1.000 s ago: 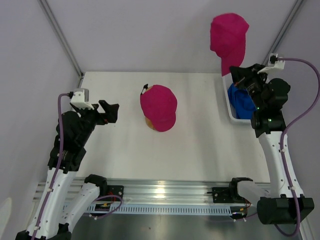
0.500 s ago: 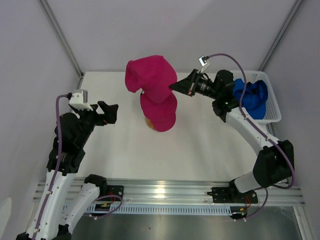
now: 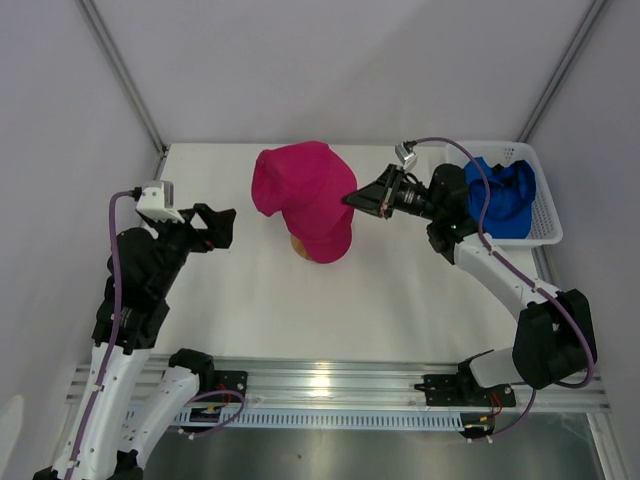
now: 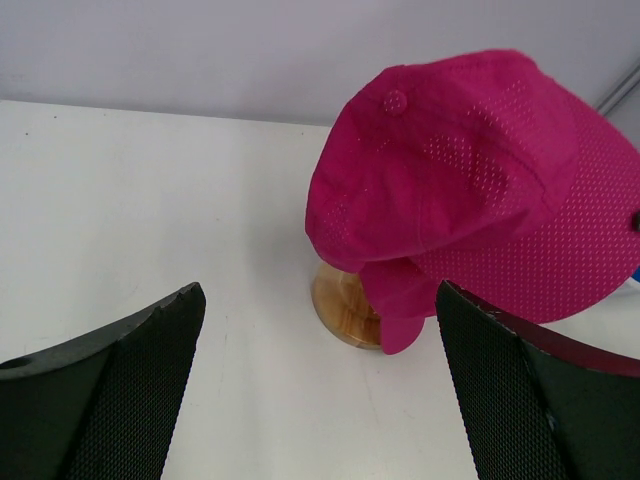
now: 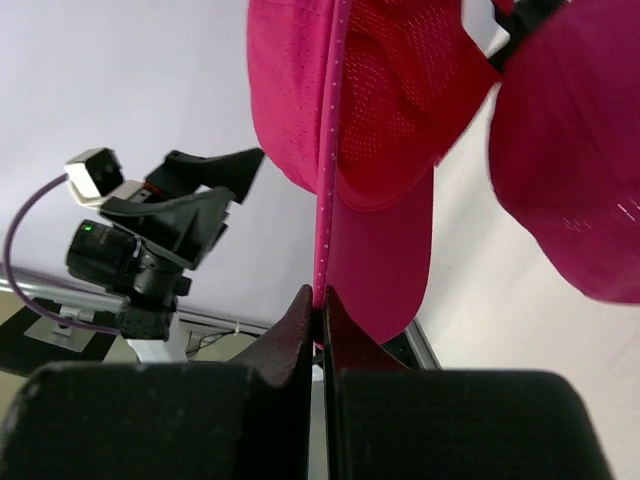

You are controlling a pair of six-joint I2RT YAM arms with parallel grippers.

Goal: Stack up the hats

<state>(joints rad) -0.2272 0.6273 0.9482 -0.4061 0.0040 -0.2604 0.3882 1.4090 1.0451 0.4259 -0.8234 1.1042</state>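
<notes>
- white tabletop (image 3: 230, 300), walled in by pale lilac-grey panels (image 3: 300, 60) at the back and both sides.
- white mesh basket (image 3: 543, 205) in the far right corner of the tabletop, with blue hats (image 3: 500, 195) bunched inside; how many, i cannot tell.
- held pink hat (image 3: 295, 180) hangs left of the right claw (image 3: 352, 198), which is clenched on the hat's edge.
- it overlaps the second pink hat (image 3: 325, 238) from above; whether they touch i cannot tell.
- that second hat caps the wooden stand (image 4: 345, 305) mid-tabletop, only the stand's foot showing.
- left claw (image 3: 225, 228) is released, its fingers spread wide, holding nothing. it sits well left of both pink hats and faces them.
</notes>
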